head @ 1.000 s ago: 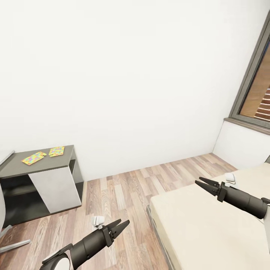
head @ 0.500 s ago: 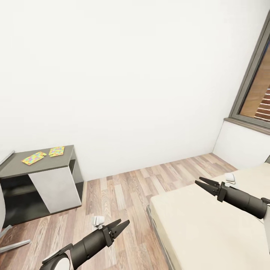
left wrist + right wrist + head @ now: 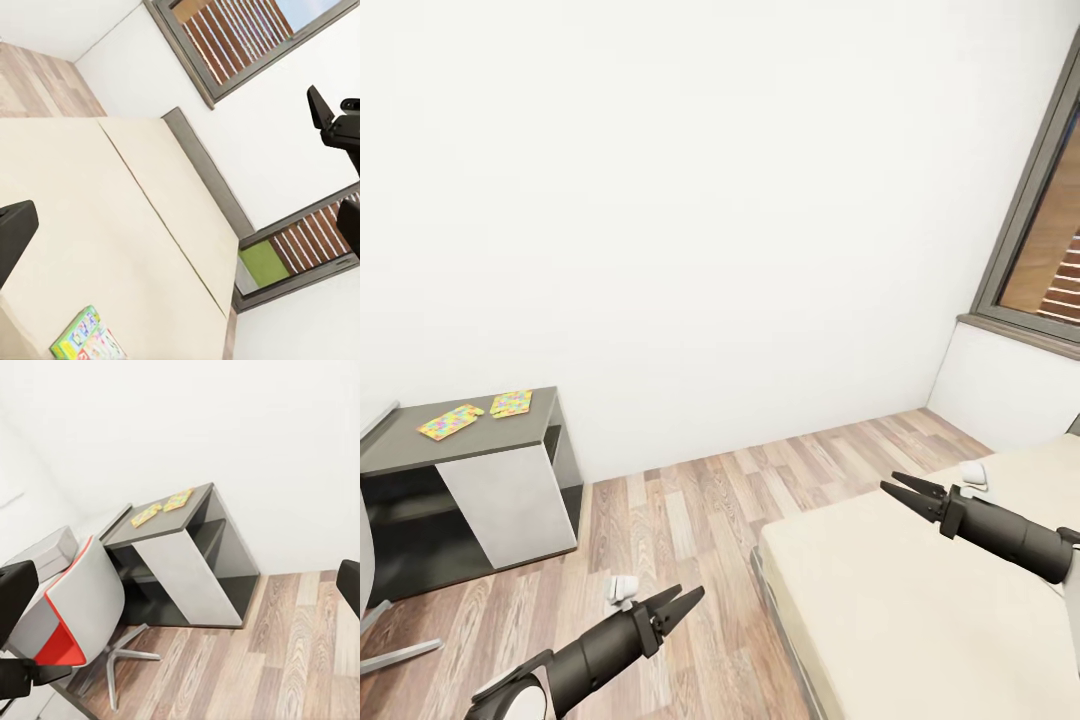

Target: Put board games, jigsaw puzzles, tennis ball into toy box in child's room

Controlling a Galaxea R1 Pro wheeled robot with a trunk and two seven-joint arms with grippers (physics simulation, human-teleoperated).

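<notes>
Puzzles (image 3: 475, 412) lay on the table (image 3: 420, 445) well left of both empty, parted grippers, left gripper (image 3: 682, 604) nearer.

1. You get bright, even, flat light; the white wall (image 3: 710, 200) looks nearly washed out.
2. Shadows are faint: a soft one under the cabinet (image 3: 470, 480).
3. Straight lines lean strongly towards the edges, as at the window (image 3: 1040, 220).
4. Everything looks sharp, without blur.
</notes>
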